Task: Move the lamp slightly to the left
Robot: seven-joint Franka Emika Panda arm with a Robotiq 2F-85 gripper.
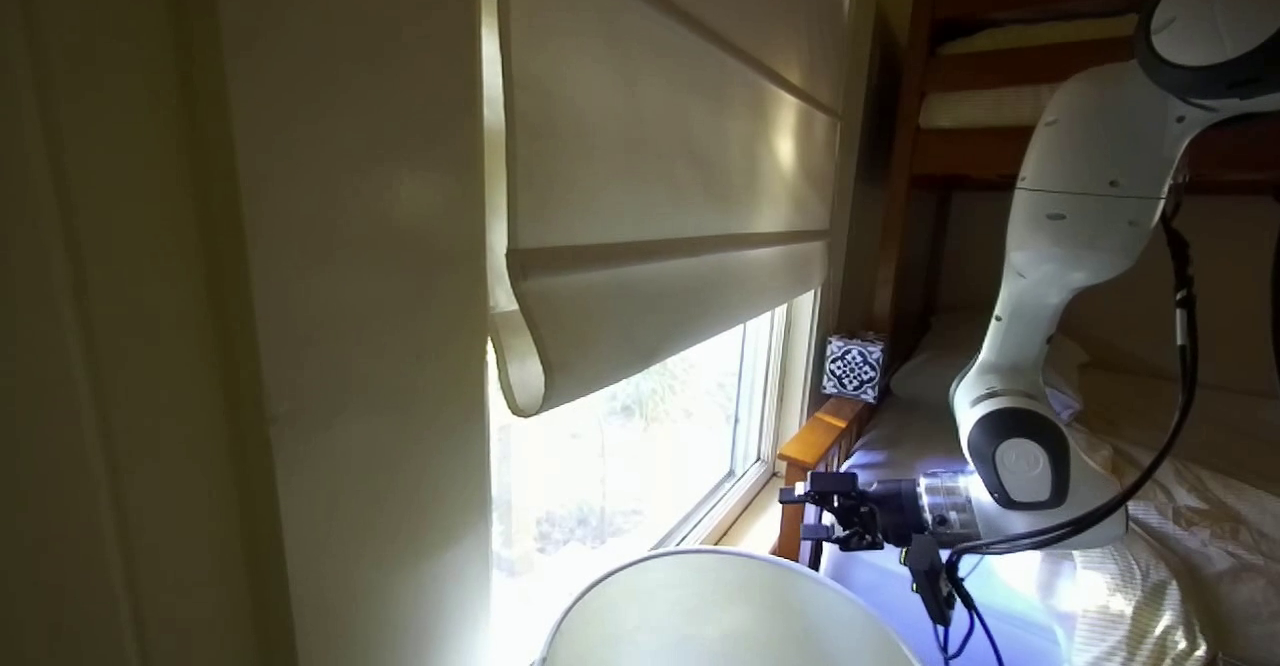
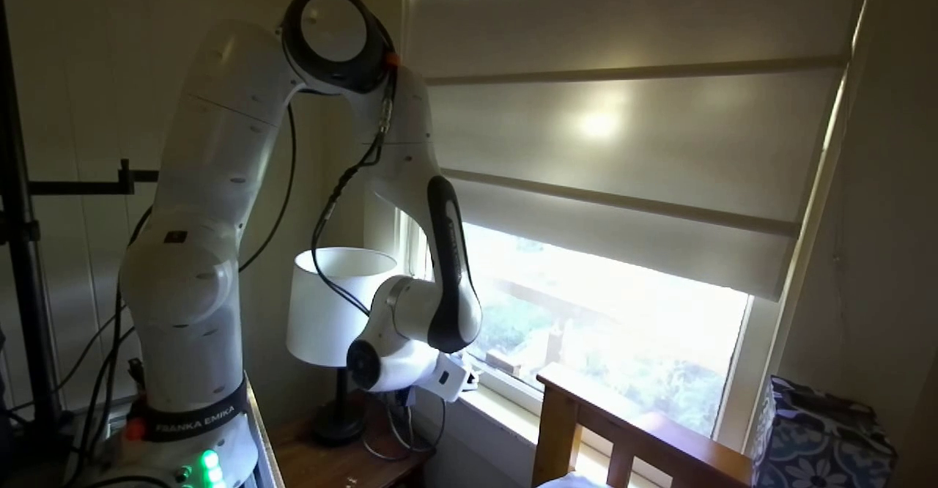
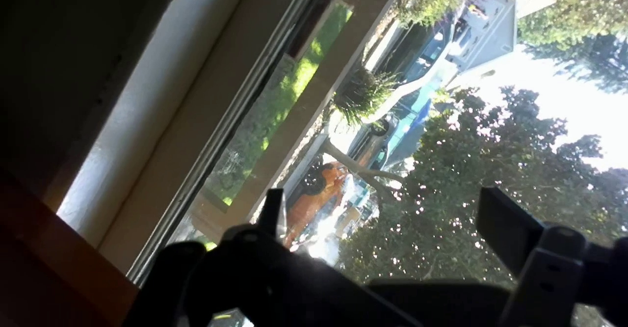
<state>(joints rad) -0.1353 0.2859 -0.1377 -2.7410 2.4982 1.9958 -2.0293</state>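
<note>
Ahead of me a pale blind (image 2: 630, 129) hangs partway down the bright window (image 2: 601, 312). The white robot arm (image 2: 220, 151) stands near left, a wooden table (image 2: 304, 466) to its right. On that table, left of the window, the lamp (image 2: 319, 330) stands upright. The gripper (image 1: 803, 513) points toward the window, its 2 fingers (image 3: 510, 231) spread, daylight between them.

White lampshade (image 2: 319, 330), blue-and-white floral box (image 2: 824, 440)

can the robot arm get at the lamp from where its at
Probably yes: the open gripper faces the window and would likely need turning first, but nothing visible blocks its way to the lamp.
</note>
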